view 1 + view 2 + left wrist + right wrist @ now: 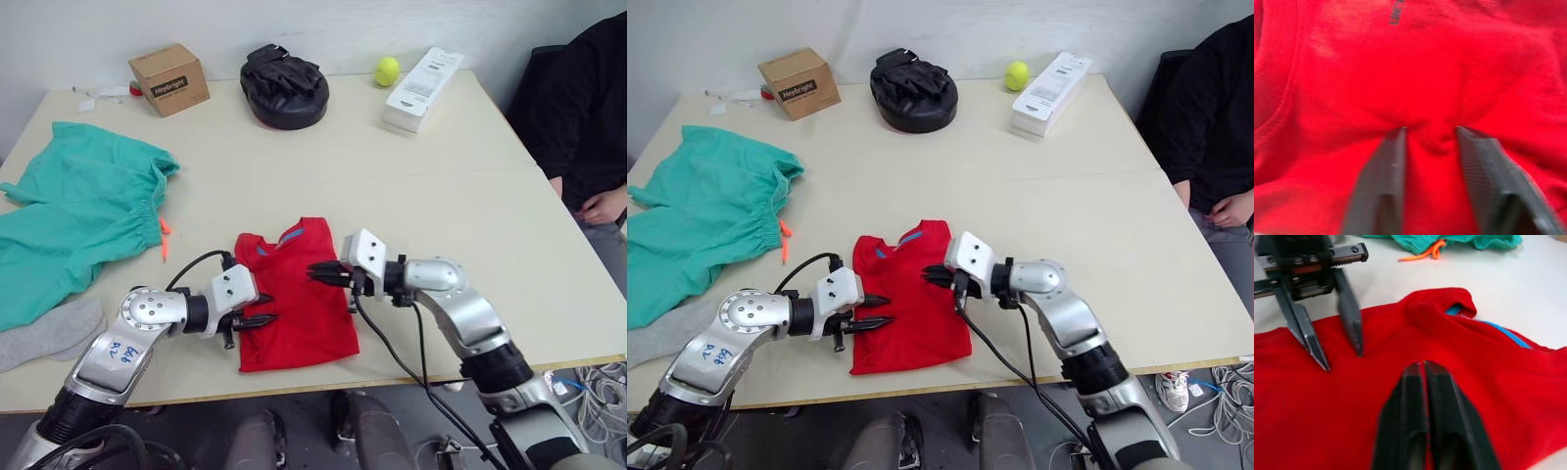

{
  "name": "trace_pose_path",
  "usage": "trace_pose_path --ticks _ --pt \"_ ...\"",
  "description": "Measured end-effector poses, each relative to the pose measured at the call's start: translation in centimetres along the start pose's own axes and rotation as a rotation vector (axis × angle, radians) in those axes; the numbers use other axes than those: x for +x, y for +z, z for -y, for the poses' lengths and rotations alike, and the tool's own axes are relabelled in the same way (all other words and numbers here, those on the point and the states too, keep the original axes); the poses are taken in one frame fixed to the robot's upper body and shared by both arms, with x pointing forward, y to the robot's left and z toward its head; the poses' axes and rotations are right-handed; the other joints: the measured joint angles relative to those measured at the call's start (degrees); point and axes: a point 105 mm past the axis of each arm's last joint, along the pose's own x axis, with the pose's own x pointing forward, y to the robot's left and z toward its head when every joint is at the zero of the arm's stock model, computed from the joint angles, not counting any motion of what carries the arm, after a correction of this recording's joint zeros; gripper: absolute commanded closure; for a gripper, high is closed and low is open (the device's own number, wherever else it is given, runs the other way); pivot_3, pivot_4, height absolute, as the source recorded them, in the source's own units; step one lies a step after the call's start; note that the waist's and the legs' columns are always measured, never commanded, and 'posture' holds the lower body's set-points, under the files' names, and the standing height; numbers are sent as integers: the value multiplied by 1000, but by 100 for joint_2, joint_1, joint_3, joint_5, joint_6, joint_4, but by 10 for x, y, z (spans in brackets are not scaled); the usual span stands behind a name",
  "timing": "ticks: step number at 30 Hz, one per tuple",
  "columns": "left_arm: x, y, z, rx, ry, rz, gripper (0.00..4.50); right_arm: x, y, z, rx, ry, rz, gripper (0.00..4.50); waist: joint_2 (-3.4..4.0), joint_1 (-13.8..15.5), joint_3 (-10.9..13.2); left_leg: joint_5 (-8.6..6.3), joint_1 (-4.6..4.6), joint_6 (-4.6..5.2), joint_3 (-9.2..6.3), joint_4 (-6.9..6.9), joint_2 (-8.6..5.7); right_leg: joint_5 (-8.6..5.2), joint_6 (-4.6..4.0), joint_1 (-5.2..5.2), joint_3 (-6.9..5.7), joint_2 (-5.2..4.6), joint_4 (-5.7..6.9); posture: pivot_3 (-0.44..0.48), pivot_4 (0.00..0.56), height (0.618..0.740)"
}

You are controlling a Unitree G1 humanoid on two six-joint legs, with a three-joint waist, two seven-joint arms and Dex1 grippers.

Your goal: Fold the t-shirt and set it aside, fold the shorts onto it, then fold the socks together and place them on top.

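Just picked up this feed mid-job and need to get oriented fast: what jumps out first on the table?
The bright red t-shirt, folded narrow at the table's near edge, with both arms meeting over it. The left end effector is open with its fingertips down on the cloth, and the right end effector is shut just above it. To the robot's left sprawl the teal-green shorts, unfolded, with the grey socks beside them.

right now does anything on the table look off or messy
Nothing damaged or spilled. The t-shirt lies narrowly folded, slightly skewed. The shorts are rumpled and the grey socks lie short of the table's near edge.
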Motion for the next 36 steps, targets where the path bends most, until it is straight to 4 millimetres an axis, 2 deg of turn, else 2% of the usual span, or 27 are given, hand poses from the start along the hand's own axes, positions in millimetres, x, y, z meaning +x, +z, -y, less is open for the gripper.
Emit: trace_pose_path --ticks 2,5,10,14,17,19,21,24,29,34,36 --pt "1 0 -1 -5 10 8 4449 12 -5 -3 -10 11 -19 4500 0 3 0 0 0 1 0 1 -1 0 0 0 0 -1 1 0 150 740" --pt "3 0 -1 -11 19 14 4449 22 -20 2 -1 -33 -55 4500 -2 8 -1 2 0 5 0 3 -4 0 0 2 0 -6 2 0 150 740" --pt "3 -1 -2 -21 32 7 4449 29 -28 30 -40 -160 -93 4500 -2 0 -2 5 11 3 0 3 -4 0 0 9 2 -7 13 0 150 740" --pt "3 -2 -2 -29 36 3 4449 19 -29 65 -88 -293 -120 4500 -2 -3 -3 8 14 1 0 3 -4 1 -2 11 3 -8 17 0 150 740" --pt "-2 -4 3 -40 34 2 4449 -6 -41 90 -97 -387 -177 4500 -2 -8 -3 8 12 0 0 0 -3 -1 -5 9 3 -7 13 0 150 740" --pt "-6 -5 4 -44 28 -9 4449 -18 -43 99 -93 -413 -191 4500 -2 -55 -3 8 12 -1 1 -6 0 -3 -9 8 3 -5 11 0 150 740" --pt "-9 -6 3 -67 30 -10 4449 -22 -42 100 -90 -407 -182 4500 -2 -108 -3 10 12 -4 1 -10 3 -5 -10 7 2 -1 11 0 150 740" --pt "-12 -6 4 -138 19 5 3791 -19 -38 91 -81 -359 -151 4500 -2 -140 -3 12 12 -6 -1 -10 4 -5 -11 6 1 0 12 0 150 740" --pt "-22 0 9 -251 -31 52 2158 -16 -23 76 -77 -303 -82 4500 -2 -128 -2 11 6 -6 -4 -8 2 -5 -10 4 0 -2 10 0 150 740" --pt "-39 20 10 -280 -59 117 517 -16 6 63 -99 -246 8 4500 -2 -121 -2 10 6 -8 -7 -9 2 -5 -10 4 -1 -2 8 0 150 740" --pt "-42 22 11 -287 -67 114 56 -15 10 55 -90 -220 27 4500 -1 -120 -2 10 6 -8 -7 -9 1 -5 -10 4 0 -2 7 0 150 740"
